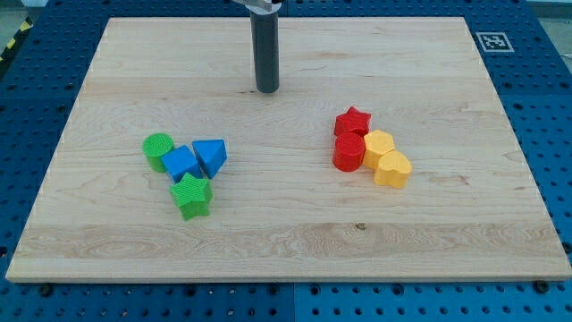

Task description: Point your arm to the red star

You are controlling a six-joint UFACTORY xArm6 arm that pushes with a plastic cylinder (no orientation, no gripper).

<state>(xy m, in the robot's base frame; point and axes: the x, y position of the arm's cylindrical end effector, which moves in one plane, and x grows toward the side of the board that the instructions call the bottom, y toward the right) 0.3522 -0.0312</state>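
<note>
Camera view shows the pointing barely begun; my tip (267,89) stands well apart from the red star (353,121), which lies toward the view's right and below it, touching a red cylinder (349,152); no hand exists, just a rod; pale wooden desk (286,241) on blue pegboard (36,98).

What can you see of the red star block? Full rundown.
The red star-shaped block looks like ridged, matte plastic, intact, lying flat on the pale wooden board with its star face up. It sits right of the board's centre, at the top of a cluster: its lower edge touches the red cylinder block, and the yellow hexagonal block sits at its lower right, seemingly touching. My tip is apart from it, up and to the view's left, with bare board between.
</note>
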